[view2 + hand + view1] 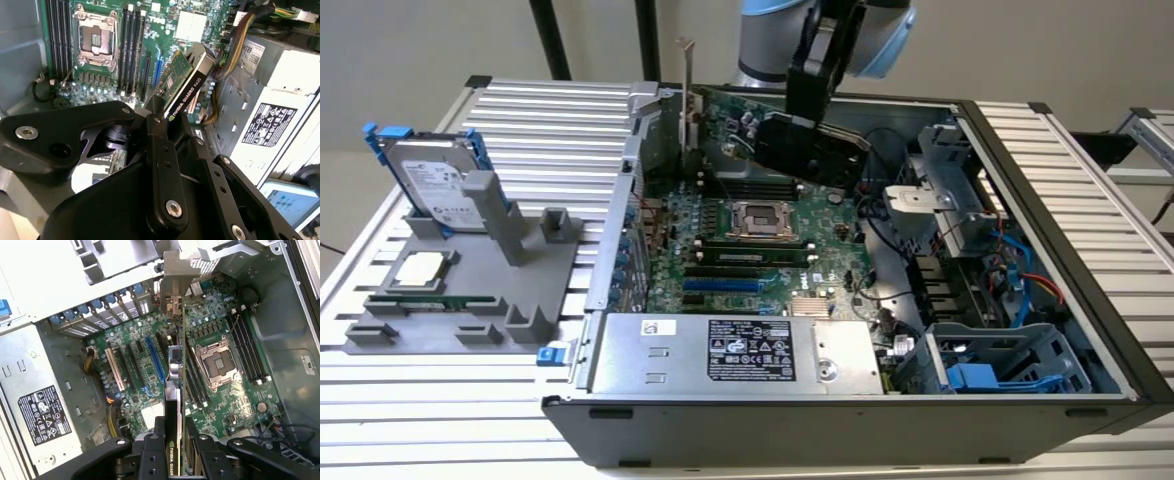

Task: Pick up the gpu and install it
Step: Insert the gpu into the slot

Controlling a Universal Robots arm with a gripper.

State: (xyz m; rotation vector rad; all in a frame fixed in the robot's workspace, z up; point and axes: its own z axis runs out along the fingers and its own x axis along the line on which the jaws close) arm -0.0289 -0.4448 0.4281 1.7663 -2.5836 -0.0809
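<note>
**Lettering and labels on the card, the power supply and the drive**

In the second wrist view the gpu (189, 90) carries one line of white lettering along its black edge. In the exterior view the power supply (847, 362) bears a black label (750, 352) with white fine print and rows of small marks, too small to make out. A small white sticker (658, 327) sits near the label, at the unit's corner. The hard drive (414, 160) has a white label (443, 195) with dark print, also too small to make out. In the first wrist view a small white sticker with dark marks (306, 365) stands on the grey case wall (285, 330).

gpu (189, 85) end hidden behind hand (167, 120); arm (767, 40) cropped by top edge.
</note>
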